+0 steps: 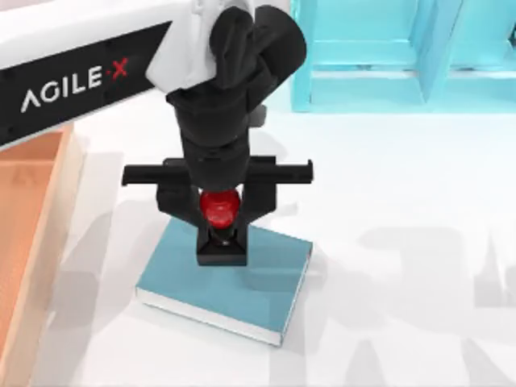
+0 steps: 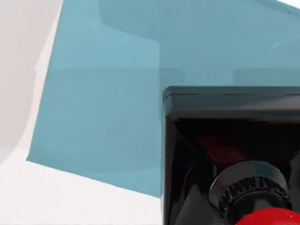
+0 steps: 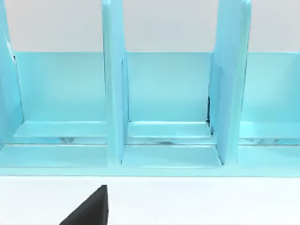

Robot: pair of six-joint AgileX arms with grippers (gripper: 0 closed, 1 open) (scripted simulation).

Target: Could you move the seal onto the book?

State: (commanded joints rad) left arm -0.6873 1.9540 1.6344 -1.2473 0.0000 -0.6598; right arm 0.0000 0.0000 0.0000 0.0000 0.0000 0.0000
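Left tool (image 1: 219, 211) grips upright seal (image 1: 218, 205) over book (image 1: 242, 278).

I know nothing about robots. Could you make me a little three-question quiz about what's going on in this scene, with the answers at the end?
1. True or false: the seal sits between the fingers of the left gripper, above the book.
2. What stands at the far edge of the table, beyond the book? A) a light cyan shelf unit B) a green bucket C) a stack of plates
3. Fill in: the seal's red knob sits atop a black square ____.

Key
1. True: the top view shows the seal over the teal cover.
2. A
3. base
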